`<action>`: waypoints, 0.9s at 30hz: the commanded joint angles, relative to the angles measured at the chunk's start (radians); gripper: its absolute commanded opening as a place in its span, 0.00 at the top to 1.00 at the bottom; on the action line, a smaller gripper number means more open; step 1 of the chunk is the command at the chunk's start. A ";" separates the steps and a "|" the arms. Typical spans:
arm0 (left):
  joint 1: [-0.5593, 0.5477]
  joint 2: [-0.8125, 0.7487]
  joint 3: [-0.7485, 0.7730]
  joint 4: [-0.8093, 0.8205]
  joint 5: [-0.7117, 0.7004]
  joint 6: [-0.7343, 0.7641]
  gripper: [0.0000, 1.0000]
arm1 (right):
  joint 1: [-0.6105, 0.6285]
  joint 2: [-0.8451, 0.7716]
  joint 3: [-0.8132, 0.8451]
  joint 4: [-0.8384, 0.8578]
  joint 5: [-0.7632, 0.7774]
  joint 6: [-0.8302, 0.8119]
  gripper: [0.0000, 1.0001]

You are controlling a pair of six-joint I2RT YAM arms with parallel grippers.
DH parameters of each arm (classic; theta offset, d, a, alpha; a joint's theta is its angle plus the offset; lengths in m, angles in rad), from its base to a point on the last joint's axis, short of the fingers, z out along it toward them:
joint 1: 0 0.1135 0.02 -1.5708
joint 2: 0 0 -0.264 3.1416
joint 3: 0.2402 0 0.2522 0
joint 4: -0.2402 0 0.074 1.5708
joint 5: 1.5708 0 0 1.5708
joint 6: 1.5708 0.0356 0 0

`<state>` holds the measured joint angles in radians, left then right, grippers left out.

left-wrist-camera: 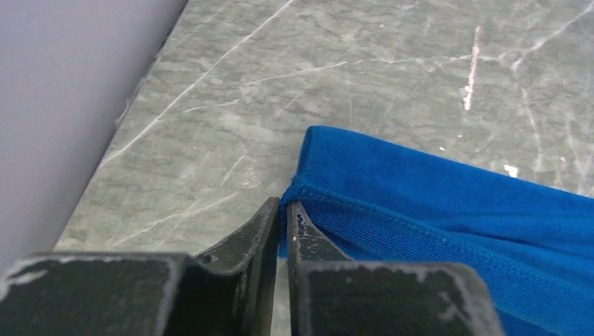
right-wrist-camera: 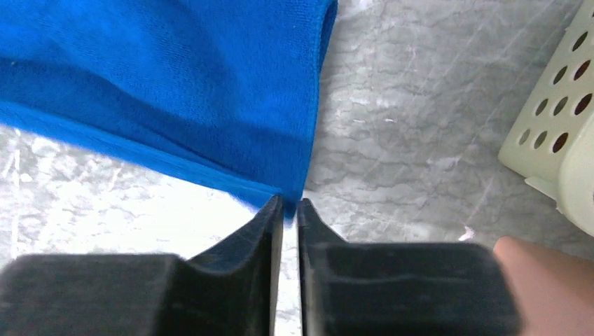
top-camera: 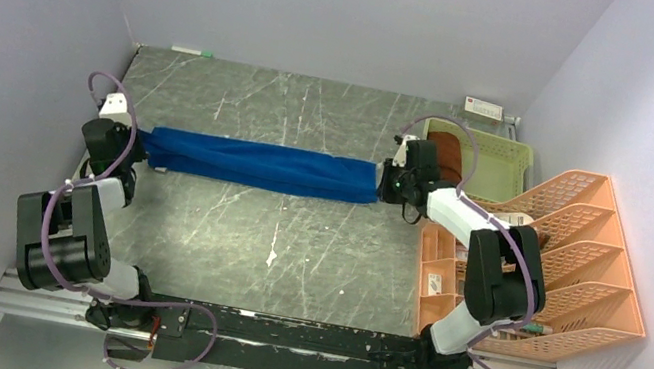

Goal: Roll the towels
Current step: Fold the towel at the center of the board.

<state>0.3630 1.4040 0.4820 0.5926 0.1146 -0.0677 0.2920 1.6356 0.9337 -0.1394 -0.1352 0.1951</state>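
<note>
The royal blue towel (top-camera: pixel 260 165) lies folded into a long narrow strip across the grey marble table, stretched left to right. My left gripper (top-camera: pixel 138 151) is shut on its left end; in the left wrist view the gripper (left-wrist-camera: pixel 282 204) pinches the towel's hemmed corner (left-wrist-camera: pixel 308 190). My right gripper (top-camera: pixel 386 183) is shut on the right end; in the right wrist view the gripper (right-wrist-camera: pixel 288 203) grips the towel's corner (right-wrist-camera: pixel 284 183). The rust-brown towel (top-camera: pixel 446 151) sits in the green basket (top-camera: pixel 500 156) at the back right.
An orange file rack (top-camera: pixel 574 259) and an orange tray (top-camera: pixel 441 276) stand along the right side next to the right arm. The basket wall (right-wrist-camera: pixel 560 133) shows close to the right gripper. A white box (top-camera: pixel 484 108) lies at the back wall. The left wall (left-wrist-camera: pixel 63 91) is near the left gripper.
</note>
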 commanded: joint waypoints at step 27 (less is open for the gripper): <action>0.074 0.341 0.697 -0.903 0.306 -0.156 0.10 | -0.013 0.000 0.008 0.151 -0.126 0.001 0.30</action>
<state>0.3862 1.7485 1.2778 -0.1299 0.2173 -0.1802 0.2863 1.6081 0.9745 -0.0429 -0.2092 0.1753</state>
